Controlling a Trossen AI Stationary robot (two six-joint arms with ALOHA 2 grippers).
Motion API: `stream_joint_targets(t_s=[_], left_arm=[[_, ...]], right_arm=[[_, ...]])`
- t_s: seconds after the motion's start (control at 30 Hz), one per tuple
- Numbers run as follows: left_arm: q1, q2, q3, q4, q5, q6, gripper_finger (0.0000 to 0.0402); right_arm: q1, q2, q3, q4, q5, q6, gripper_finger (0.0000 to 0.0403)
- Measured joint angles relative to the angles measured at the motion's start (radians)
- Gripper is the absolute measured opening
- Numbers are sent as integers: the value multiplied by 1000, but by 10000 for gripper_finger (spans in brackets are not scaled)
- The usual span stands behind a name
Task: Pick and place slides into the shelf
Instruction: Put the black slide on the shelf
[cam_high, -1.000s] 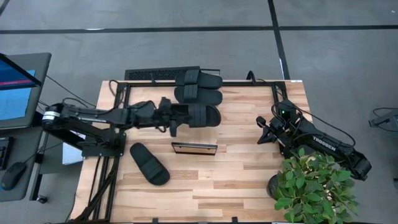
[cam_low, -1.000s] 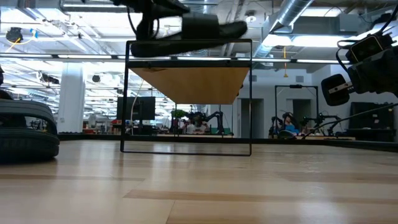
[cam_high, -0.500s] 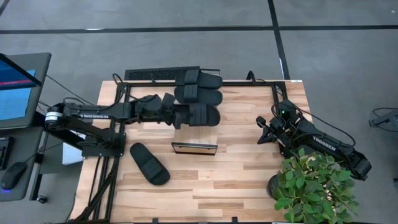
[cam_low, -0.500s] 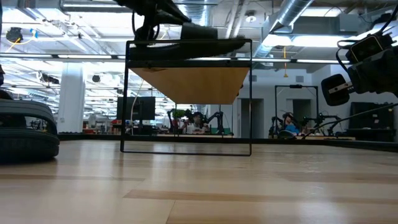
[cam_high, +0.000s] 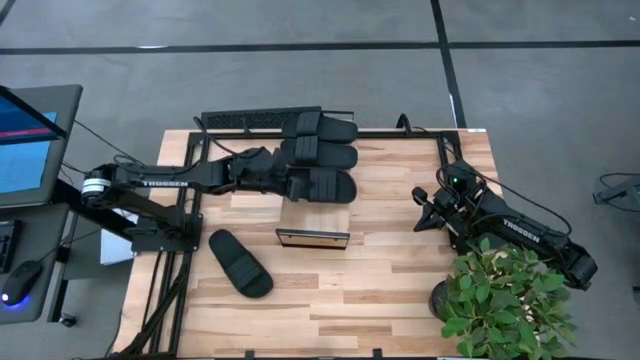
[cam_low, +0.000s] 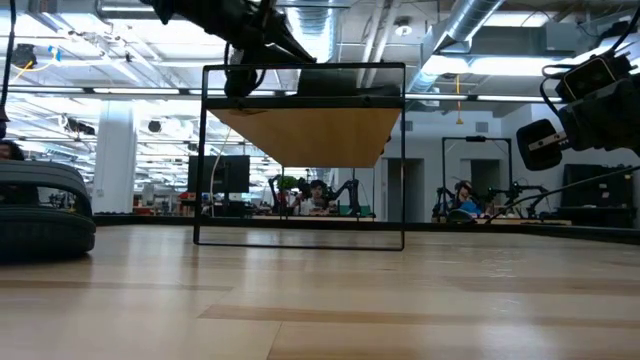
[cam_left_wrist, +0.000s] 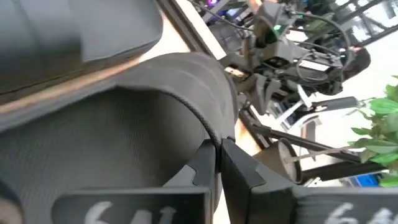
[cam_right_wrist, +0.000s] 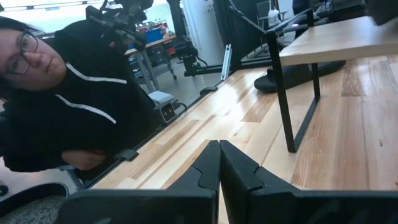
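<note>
Near the upper middle of the high view, the left pincer (cam_high: 283, 176) is clenched on a slide (cam_high: 325, 185) lying atop the shelf (cam_high: 318, 216). Two more slides (cam_high: 318, 127) sit above it in the frame, a fourth slide (cam_high: 240, 263) lies on the desk (cam_high: 400, 270) at lower left, and the right pincer (cam_high: 422, 222) waits clenched at right.

The left arm (cam_high: 160, 182) reaches from its base at the table's left edge across toward the middle, held high above the table top. The left gripper (cam_left_wrist: 219, 144) sits at the far end of that reach, its two dark fingers (cam_left_wrist: 239, 168) pressed together with no gap between them.

The right arm (cam_high: 520, 235) lies folded at the table's right side. The right gripper (cam_right_wrist: 219, 146) points left across the table, fingers closed tip to tip.
</note>
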Motion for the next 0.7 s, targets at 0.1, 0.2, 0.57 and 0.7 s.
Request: stream_joint_targets(t_s=[0.1, 0.2, 0.57, 0.7], left_arm=[[9, 18, 0, 27, 28, 0, 0], [11, 34, 0, 35, 36, 0, 0], [21, 38, 0, 35, 31, 13, 0], [33, 56, 0, 43, 60, 14, 0]], right_arm=[[0, -1, 0, 0, 0, 0, 0], [0, -1, 0, 0, 0, 0, 0], [0, -1, 0, 0, 0, 0, 0], [0, -1, 0, 0, 0, 0, 0]])
